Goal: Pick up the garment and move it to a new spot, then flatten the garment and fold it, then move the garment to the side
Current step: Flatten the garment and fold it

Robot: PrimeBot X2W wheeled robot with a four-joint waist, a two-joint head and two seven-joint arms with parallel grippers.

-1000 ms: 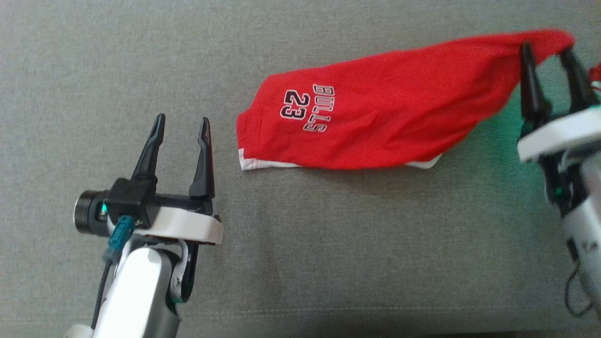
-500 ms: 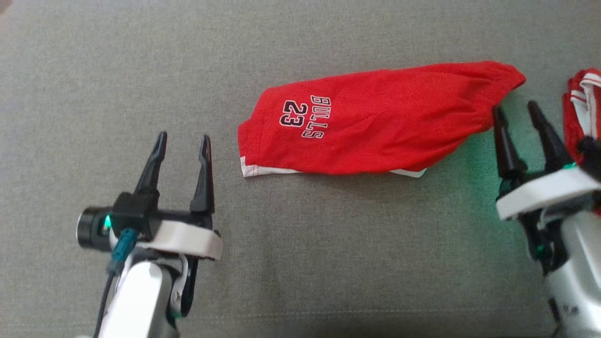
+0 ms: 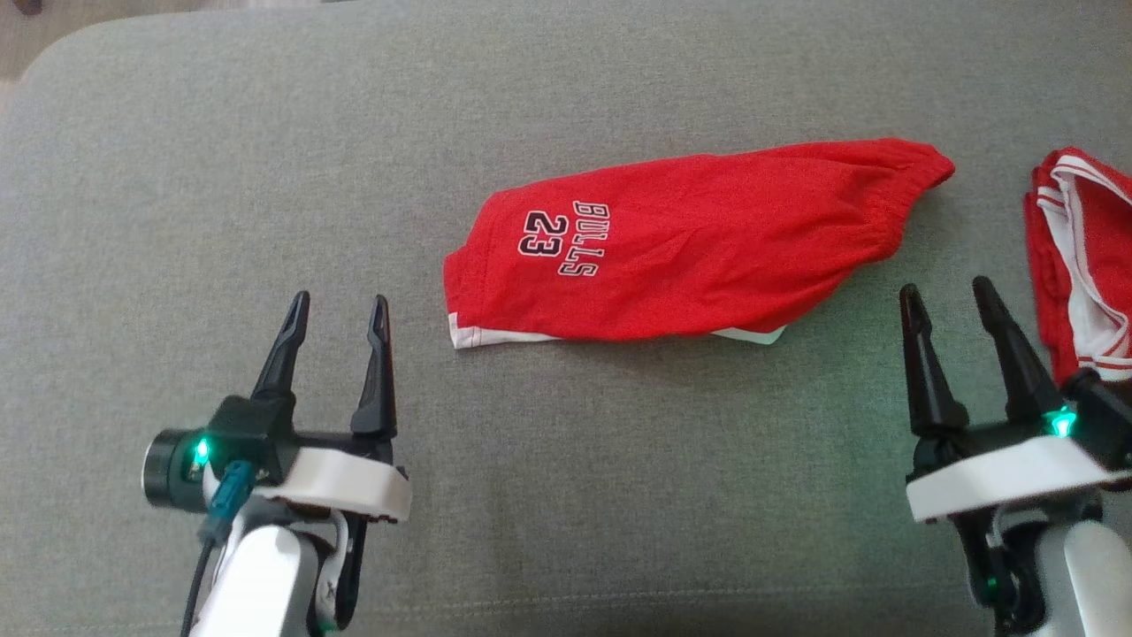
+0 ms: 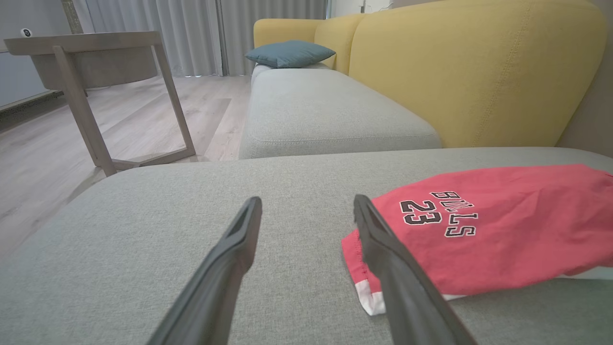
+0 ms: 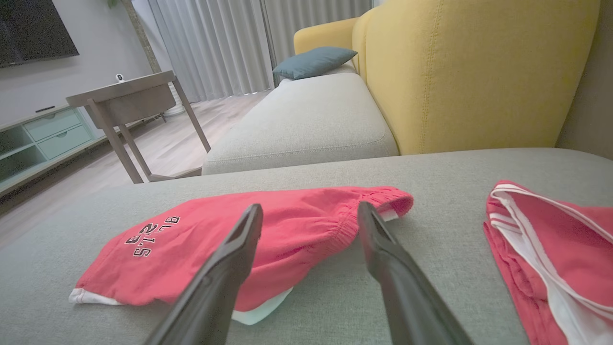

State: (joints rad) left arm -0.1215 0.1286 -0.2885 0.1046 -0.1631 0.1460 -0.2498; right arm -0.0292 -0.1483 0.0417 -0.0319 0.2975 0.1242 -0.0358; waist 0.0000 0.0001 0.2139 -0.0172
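- The right claw has let go of the shorts. A second ago its fingers were up at the waistband end with that end lifted; now it sits back toward the near edge, fingers apart and empty.
- The shorts lie wholly on the grey cushion, a little right of centre, waistband to the right and printed leg to the left, with creases near the waistband.
- The head camera has tilted too, so the shorts' lower place in the head view is partly the camera's doing.
- The left claw stays parked left of the hem, fingers apart, holding nothing.
- My reading: a carry has just ended, and smoothing or the next fold is due.
- A second garment lies near the right claw, apart from the shorts, so rightward room is tight.
- Bare cushion lies left of and in front of the shorts; its left end drops to the floor, and a yellow backrest bounds the far side.
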